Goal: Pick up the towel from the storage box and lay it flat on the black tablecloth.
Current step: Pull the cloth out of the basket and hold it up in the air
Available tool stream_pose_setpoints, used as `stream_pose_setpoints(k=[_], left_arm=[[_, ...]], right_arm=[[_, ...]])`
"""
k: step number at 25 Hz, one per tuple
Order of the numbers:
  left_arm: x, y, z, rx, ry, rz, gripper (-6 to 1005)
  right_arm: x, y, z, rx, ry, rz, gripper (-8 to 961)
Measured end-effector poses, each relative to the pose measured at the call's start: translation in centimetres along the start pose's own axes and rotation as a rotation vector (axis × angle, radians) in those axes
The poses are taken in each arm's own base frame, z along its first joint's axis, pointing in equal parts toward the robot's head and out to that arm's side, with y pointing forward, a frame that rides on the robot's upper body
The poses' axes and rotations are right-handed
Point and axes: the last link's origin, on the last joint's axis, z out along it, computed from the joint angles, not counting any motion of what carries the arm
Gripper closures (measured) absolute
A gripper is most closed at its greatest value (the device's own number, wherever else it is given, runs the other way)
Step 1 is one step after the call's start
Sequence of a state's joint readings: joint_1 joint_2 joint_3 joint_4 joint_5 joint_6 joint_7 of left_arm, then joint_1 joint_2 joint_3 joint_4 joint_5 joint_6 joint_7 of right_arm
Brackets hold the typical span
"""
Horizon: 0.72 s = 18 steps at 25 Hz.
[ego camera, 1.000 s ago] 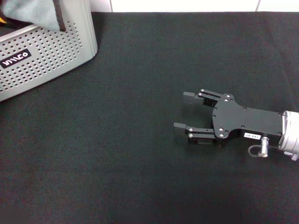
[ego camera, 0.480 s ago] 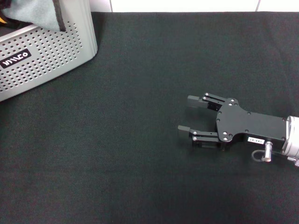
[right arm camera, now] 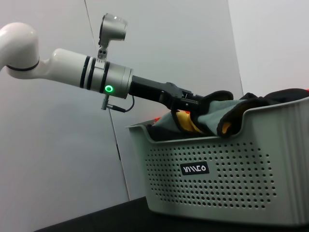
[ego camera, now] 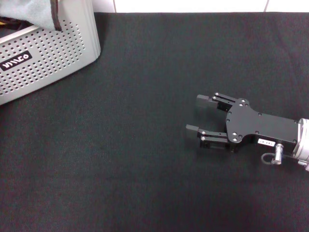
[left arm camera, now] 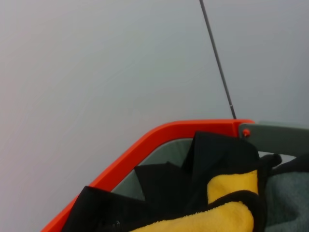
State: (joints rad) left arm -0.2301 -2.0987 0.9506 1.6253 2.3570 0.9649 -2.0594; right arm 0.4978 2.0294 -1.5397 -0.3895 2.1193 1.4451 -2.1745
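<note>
The light grey perforated storage box (ego camera: 48, 53) stands at the far left of the black tablecloth (ego camera: 135, 145). The towel (ego camera: 34, 12), grey-green with dark edging, hangs over the box's rim. In the right wrist view the left gripper (right arm camera: 193, 102) reaches into the box (right arm camera: 231, 159) from above and is closing on the towel (right arm camera: 217, 107), which bunches up at its fingers. The left wrist view shows the towel's yellow face (left arm camera: 231, 212) close up. My right gripper (ego camera: 194, 113) is open and empty, low over the tablecloth at the right.
Plain black fabric (left arm camera: 164, 188) lies bunched in the box beside the towel. The box has an orange rim piece (left arm camera: 145, 150). A white wall runs behind the table's far edge (ego camera: 193, 6).
The towel's hanging edge has risen a little at the box rim. My right gripper has drifted slightly right, still open.
</note>
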Motion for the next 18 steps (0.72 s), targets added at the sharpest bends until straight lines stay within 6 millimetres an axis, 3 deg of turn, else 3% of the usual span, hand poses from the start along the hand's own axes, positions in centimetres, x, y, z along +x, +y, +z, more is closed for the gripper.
stream_pose_setpoints(k=[10,15,18], left_arm=[[0.2,0.4,-0.2,-0.027,0.021,-0.015,719],[0.8,0.6,-0.7,-0.055,0.084,-0.054,930],[1.4,1.2,-1.7,-0.113,0.168,-0.058,960]], right_arm=[[-0.1,0.0,-0.1,0.006,-0.013,0.001,128],[-0.2,0.0,-0.1,0.008,-0.021,0.003,128],[-0.2,0.0,-0.3,0.014,-0.033,0.007,128]])
